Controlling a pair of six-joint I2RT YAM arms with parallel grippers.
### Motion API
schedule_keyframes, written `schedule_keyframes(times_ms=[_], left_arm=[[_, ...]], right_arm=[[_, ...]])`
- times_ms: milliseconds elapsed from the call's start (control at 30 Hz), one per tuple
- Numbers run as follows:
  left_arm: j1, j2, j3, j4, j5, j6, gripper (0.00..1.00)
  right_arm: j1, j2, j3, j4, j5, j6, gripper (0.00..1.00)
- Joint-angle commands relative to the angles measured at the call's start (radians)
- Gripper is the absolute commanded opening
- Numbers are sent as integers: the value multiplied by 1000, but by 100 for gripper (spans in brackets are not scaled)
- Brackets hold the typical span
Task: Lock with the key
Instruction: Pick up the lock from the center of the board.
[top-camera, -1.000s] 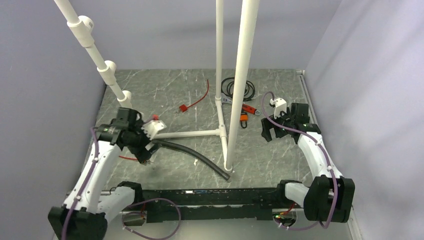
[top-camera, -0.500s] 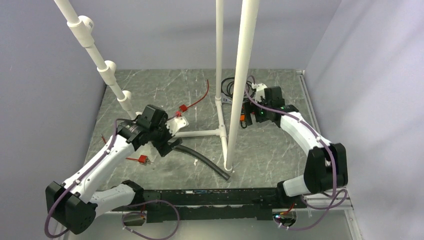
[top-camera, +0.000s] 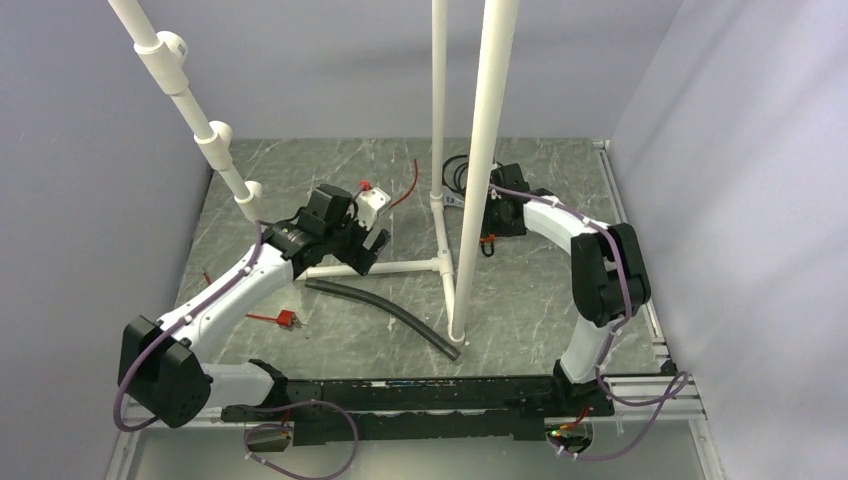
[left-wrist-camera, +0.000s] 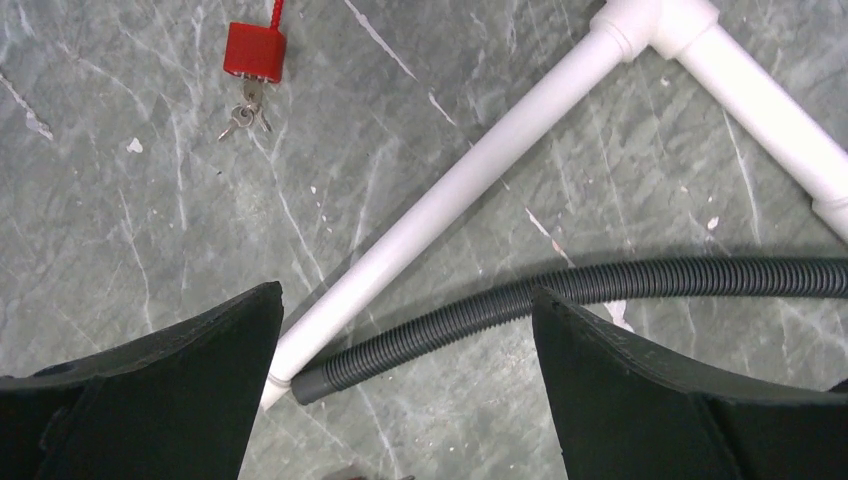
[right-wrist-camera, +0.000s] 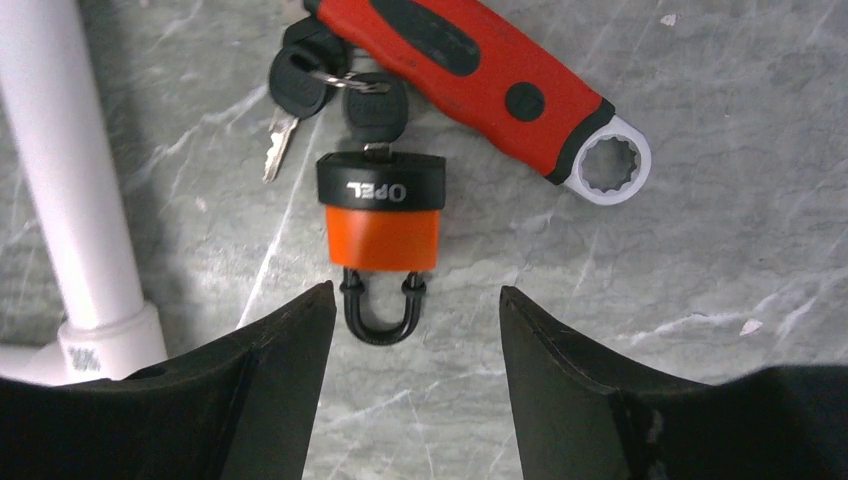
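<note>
Since a second ago the right gripper has swung in over the orange padlock, which lies flat on the table beside the white pipe, key inserted. Rigid, compact, probably smooth: pinch the body's sides. Its jaws stand partly apart, empty; left gripper gapes wide, empty.

1. The worktop looks like grey veined stone, matt.
2. The padlock has a smooth orange body and a glossy black cap.
3. Its keys show bare metal blades, black plastic heads.
4. The wrench has a red grip and bright metal ring.
5. The pipe is smooth white plastic; the hose ribbed, matt black.
6. My right hand is matt black.
</note>
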Motion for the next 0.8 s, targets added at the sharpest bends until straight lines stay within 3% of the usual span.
schedule_keyframes(times_ms=[0, 467, 500, 600, 767], left_arm=[[-13, 25, 23, 124, -34, -83, 99], [-18, 122, 53, 174, -96, -127, 99], [-18, 129, 58, 172, -96, -129, 99], [-18, 140, 59, 179, -60, -122, 99], [-18, 177, 110, 137, 48, -104, 99]], right_arm=[[6, 67, 90, -36, 47, 96, 63], [12, 221, 186, -81, 16, 179, 68], [12, 222, 184, -79, 17, 184, 65], [13, 232, 193, -85, 29, 196, 44], [9, 192, 184, -93, -6, 225, 26]])
